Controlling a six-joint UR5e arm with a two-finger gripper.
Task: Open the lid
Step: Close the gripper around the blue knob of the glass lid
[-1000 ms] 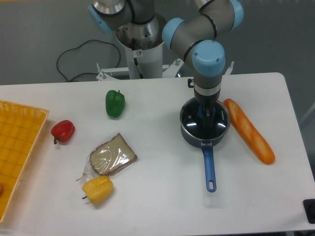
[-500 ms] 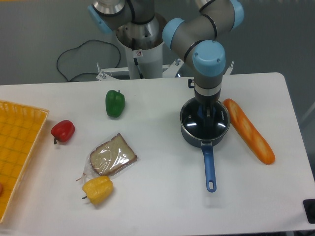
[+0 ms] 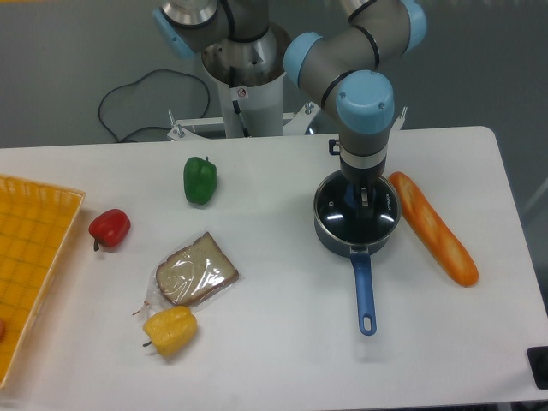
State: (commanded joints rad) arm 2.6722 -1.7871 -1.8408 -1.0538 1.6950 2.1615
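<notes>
Saucepan [image 3: 355, 218], dark blue, sat on the white table [image 3: 282, 342] toward the far right part, its long blue handle pointing at the near edge; the lid [image 3: 336, 214], a clear glass disc with a thin metal rim, lay on top of the pan, covering it; its centre knob was hidden under the arm. The gripper [image 3: 360, 199] hung straight down over the middle of the lid, its dark fingers reaching to the glass around where the knob should be; whether the jaws were apart or clamped on the knob could not be told, since the wrist and its blue cap blocked the view from above.

Just beside the pan on its right lay a long orange baguette [image 3: 433, 228], slanting from the far side toward the right edge, close to the pan's rim; whether they touched was unclear. A green pepper [image 3: 199, 180] stood toward the far edge, left of centre, well apart from the pan; a red pepper [image 3: 110, 228] lay nearer the left edge; a slice of bread in a clear wrapper [image 3: 196, 270] rested toward the near left, and a yellow pepper [image 3: 170, 330] sat just in front of it, touching the wrapper's edge. A yellow tray [image 3: 34, 265] lined the left edge of the table, partly cut off by the frame.
</notes>
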